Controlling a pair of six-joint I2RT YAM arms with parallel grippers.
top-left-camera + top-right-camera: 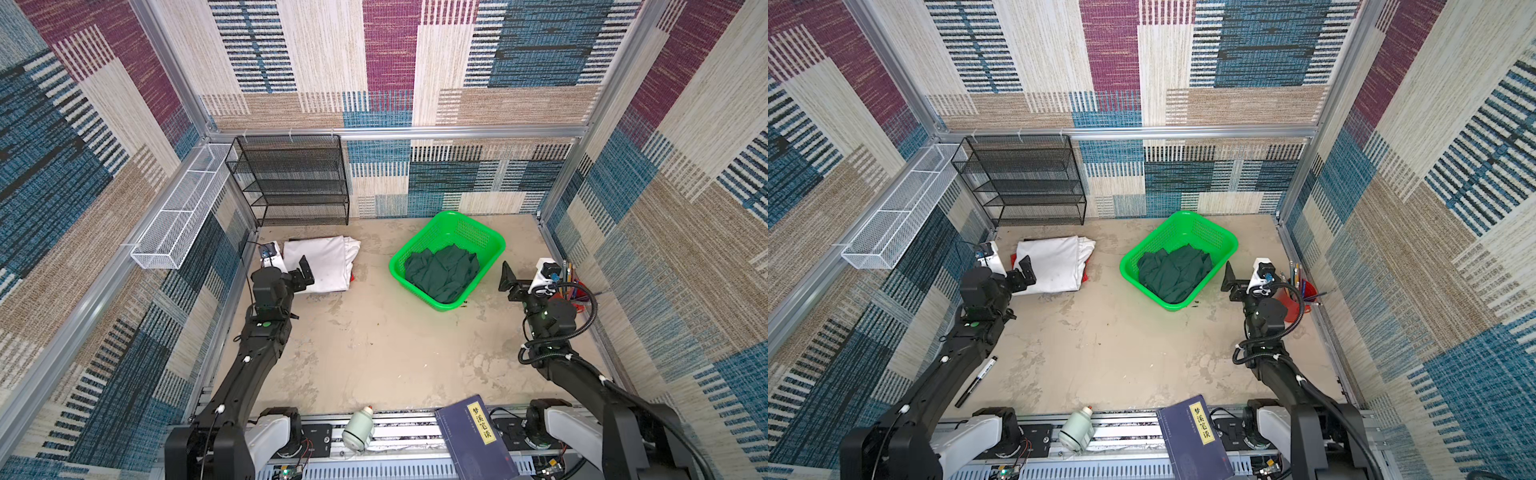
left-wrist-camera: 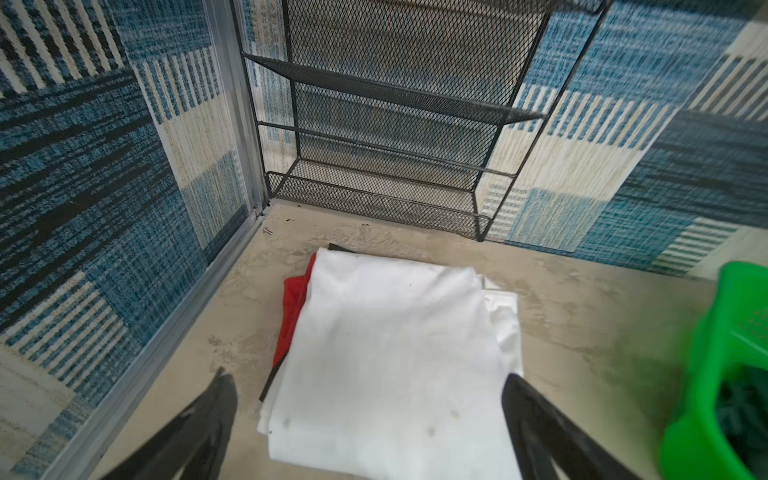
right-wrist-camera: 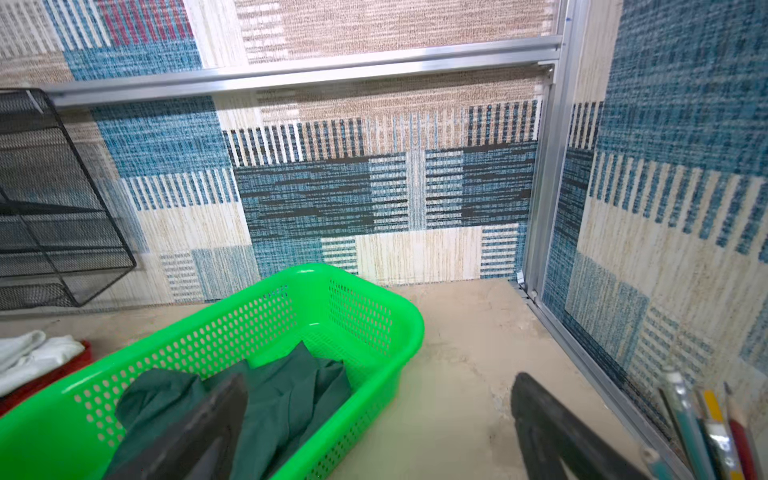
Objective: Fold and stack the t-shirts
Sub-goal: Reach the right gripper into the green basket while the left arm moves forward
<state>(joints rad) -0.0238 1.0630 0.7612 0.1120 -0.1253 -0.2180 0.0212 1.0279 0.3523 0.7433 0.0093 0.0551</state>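
Jaws wide and empty on the left gripper [image 2: 368, 376], over the folded white t-shirt [image 2: 386, 353] left of the green basket [image 1: 478, 235], right gripper [image 3: 380, 378] equally wide, empty, just right of it, dark green t-shirt [image 1: 442, 272] crumpled inside — red t-shirt [image 2: 293, 307] under the white, plainest in the left wrist view, black marker [image 1: 976, 380] in a top view only.

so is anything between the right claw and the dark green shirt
Only the green basket's wall: the dark green shirt lies crumpled inside, the open right claw beside the basket. Nothing covers the shirt from above.
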